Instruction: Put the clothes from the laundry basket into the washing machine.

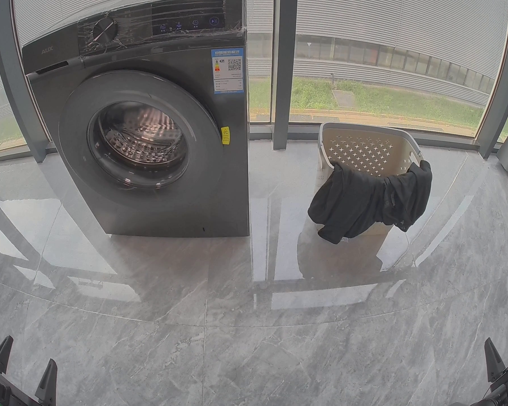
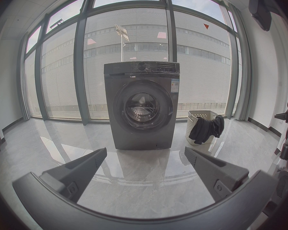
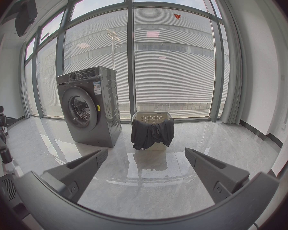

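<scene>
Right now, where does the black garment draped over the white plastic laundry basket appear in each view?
Head view: the black garment hangs right of centre over the front rim of the white perforated plastic laundry basket.
Left wrist view: the garment is far off, on the basket beside the grey front-loading washing machine.
Right wrist view: the garment sits near the middle, basket behind it.
Shared landmark: the washing machine.

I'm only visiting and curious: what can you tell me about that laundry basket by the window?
The laundry basket is a cream plastic tub with small star-like holes in its walls. It stands upright on the glossy grey floor before the window, right of the washing machine and apart from it. A dark garment hangs over its front rim and down the outside.
</scene>
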